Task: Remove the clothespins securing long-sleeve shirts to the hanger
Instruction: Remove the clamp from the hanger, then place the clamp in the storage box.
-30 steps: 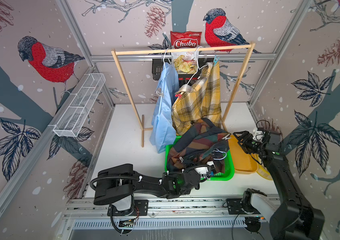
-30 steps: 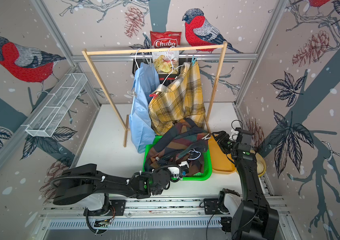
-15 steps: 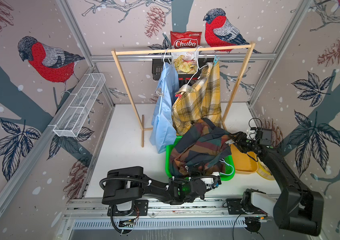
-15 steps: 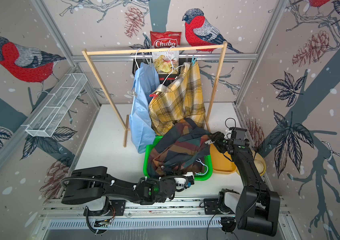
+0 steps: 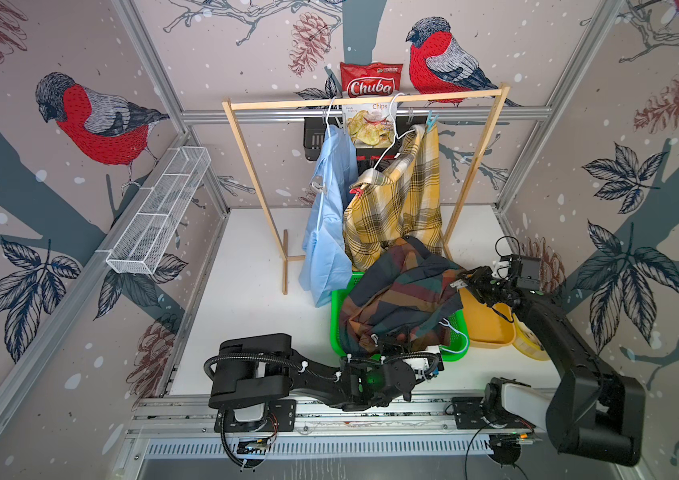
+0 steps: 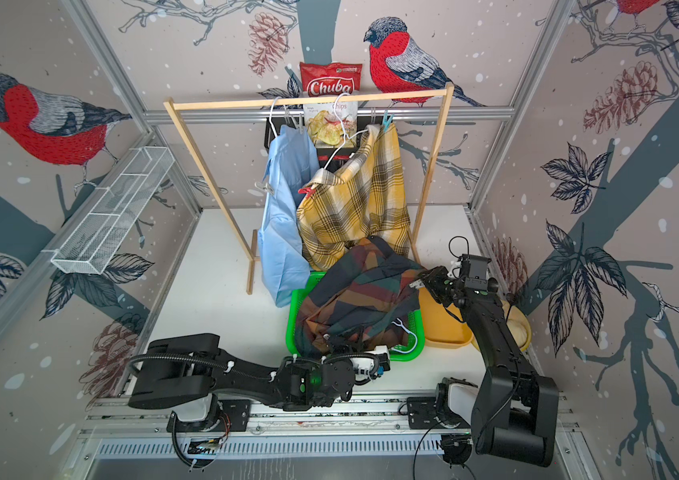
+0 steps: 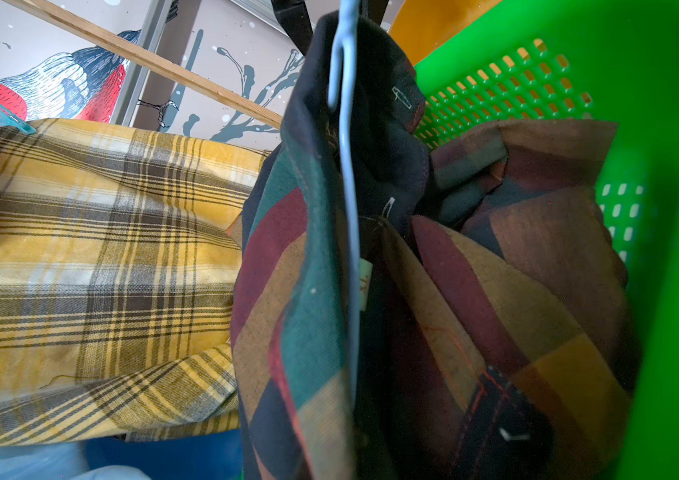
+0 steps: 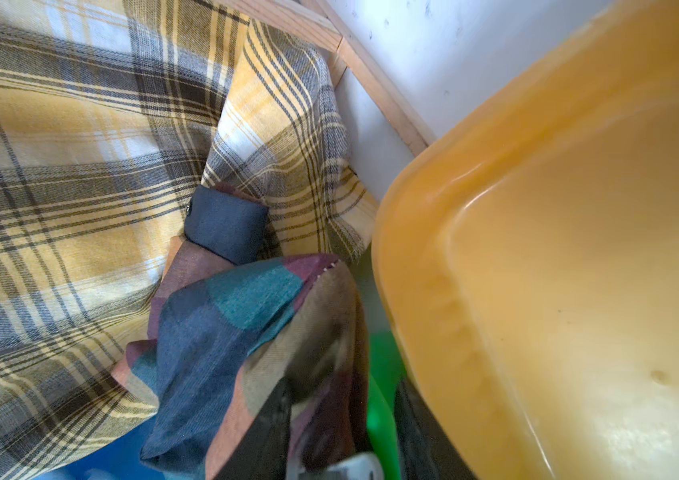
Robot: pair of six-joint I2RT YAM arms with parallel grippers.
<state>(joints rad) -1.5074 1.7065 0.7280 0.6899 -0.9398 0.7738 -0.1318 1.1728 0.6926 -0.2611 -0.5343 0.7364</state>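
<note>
Since the dark plaid shirt lies heaped over the green basket on the counter, I steer by its edge on the right arm's side, where a pale clothespin sits at the tips of the right gripper. That arm is the nearer; whether its jaws pinch the pin I cannot tell. The left gripper is closed tight at the shirt's near edge; what it holds is hidden. The pin's long axis I cannot read.

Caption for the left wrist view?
Dark plaid shirt on a wire hanger in the green basket; beside it, the yellow plaid shirt with a light blue clothespin.
</note>
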